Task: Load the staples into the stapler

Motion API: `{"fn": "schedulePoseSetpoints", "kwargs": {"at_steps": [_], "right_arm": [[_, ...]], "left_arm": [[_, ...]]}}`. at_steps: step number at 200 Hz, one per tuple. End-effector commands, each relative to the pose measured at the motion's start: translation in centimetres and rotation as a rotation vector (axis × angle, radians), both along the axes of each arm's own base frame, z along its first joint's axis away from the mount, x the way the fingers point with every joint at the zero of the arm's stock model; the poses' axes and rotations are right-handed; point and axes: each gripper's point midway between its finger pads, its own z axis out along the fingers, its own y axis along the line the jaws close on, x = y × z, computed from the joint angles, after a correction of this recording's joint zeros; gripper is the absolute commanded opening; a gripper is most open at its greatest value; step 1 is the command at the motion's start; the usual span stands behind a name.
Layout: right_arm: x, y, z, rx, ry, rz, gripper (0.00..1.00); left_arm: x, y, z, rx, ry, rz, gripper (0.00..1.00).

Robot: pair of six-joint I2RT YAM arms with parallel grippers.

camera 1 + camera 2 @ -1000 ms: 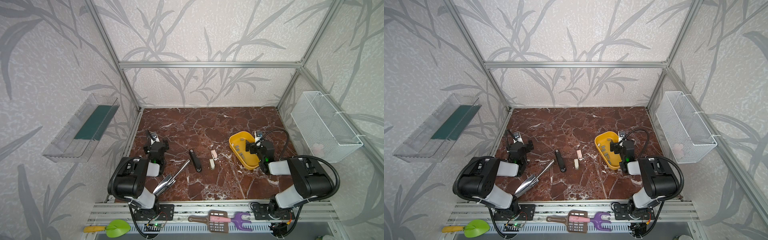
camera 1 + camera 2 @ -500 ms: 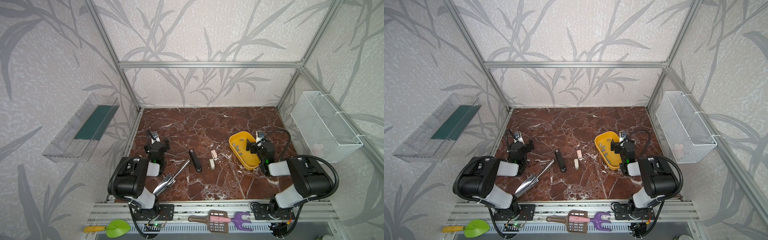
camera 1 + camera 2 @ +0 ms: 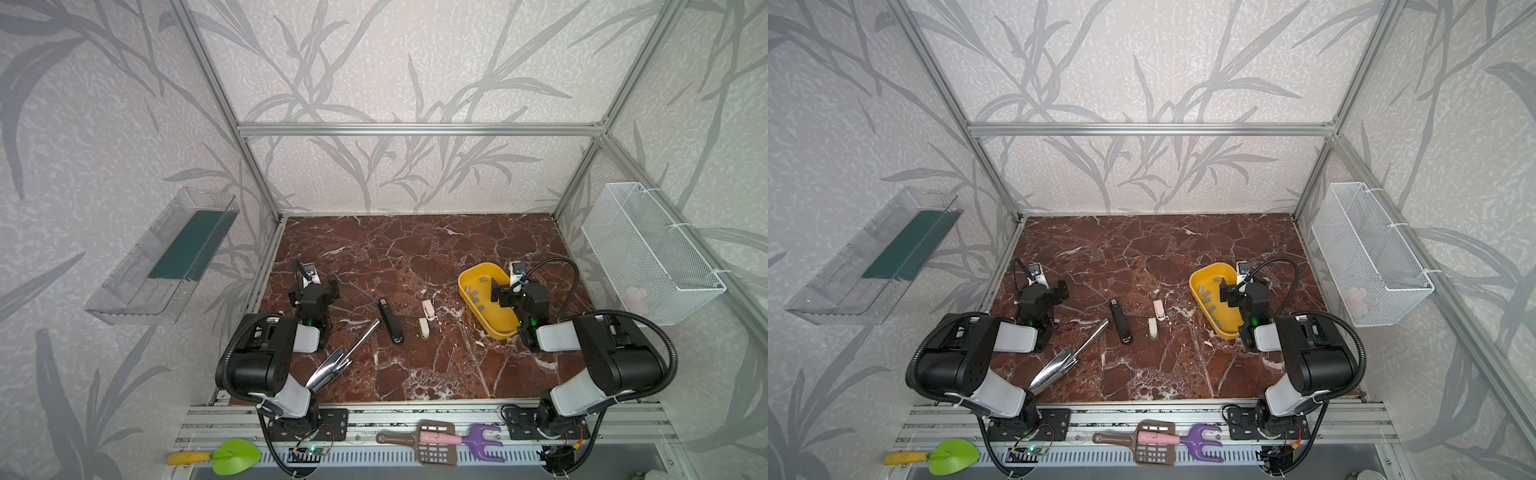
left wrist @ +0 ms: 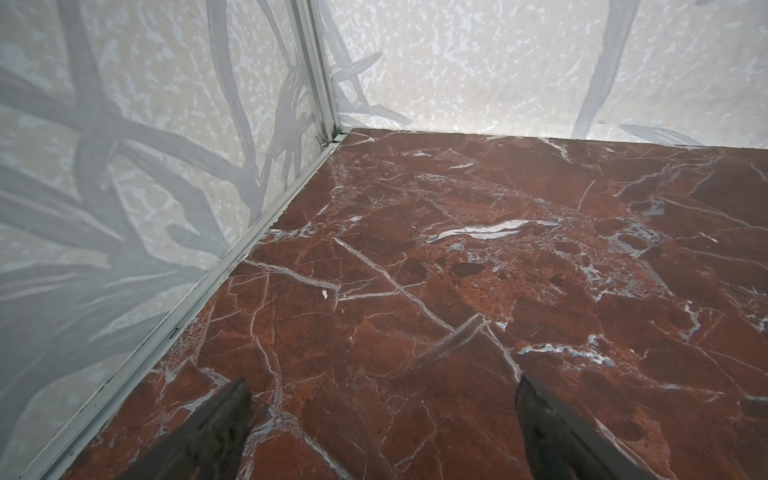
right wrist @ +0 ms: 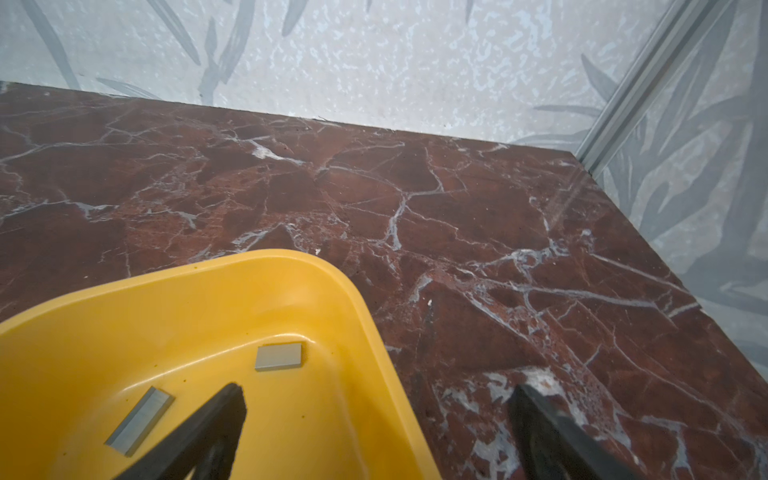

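Overhead view of a red marble table (image 3: 415, 249) inside a walled frame, with two robot arms at its near edge.

The staples (image 3: 473, 293), small flat grey strips, lie scattered in a yellow plastic tray (image 3: 500, 328) on the right. A black stapler (image 3: 390, 322) lies near the middle, well apart from the tray. It looks closed, though it is too small to be sure.

The right claw (image 5: 376, 392) is spread wide and holds nothing. It straddles the tray's far corner, with one finger above the inside near two strips (image 5: 278, 356) and the other above bare table. The left claw (image 4: 380, 392) is also wide open and empty, above bare table near the left wall.

Risks: if the right claw came straight down, it could catch the rim (image 5: 249, 259), tipping the tray or spilling strips. The thin strips lie flat on slick plastic and may slide away from a pinch.

Hard to make out: the right claw hides part of the tray in both top views, so the number of strips is uncertain. Beside the black stapler are a pink item (image 3: 427, 308) and a cream item (image 3: 424, 328), possibly mini staplers. A steel scoop (image 3: 345, 357) lies near the left arm. Neither wrist view shows a stapler.
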Motion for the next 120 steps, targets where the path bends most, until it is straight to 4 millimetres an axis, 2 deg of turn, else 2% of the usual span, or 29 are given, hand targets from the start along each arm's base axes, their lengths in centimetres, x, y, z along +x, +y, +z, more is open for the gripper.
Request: {"fn": "schedulePoseSetpoints", "kwargs": {"at_steps": [1, 15, 37, 120], "right_arm": [[-1.6, 0.4, 1.6, -0.010, -0.145, 0.033, 0.99], [-1.2, -0.8, 1.1, -0.009, -0.106, -0.044, 0.99], [1.2, -1.3, 0.2, -0.021, 0.030, -0.099, 0.99], [1.2, -0.9, 0.3, -0.020, 0.020, -0.070, 0.99]], "left_arm": [[0.5, 0.2, 0.7, 0.007, -0.023, 0.001, 0.99], [0.5, 0.2, 0.7, 0.006, -0.024, 0.000, 0.99], [0.5, 0.2, 0.7, 0.006, -0.023, 0.000, 0.99], [0.6, 0.2, 0.8, 0.007, -0.025, 0.000, 0.99]]}}
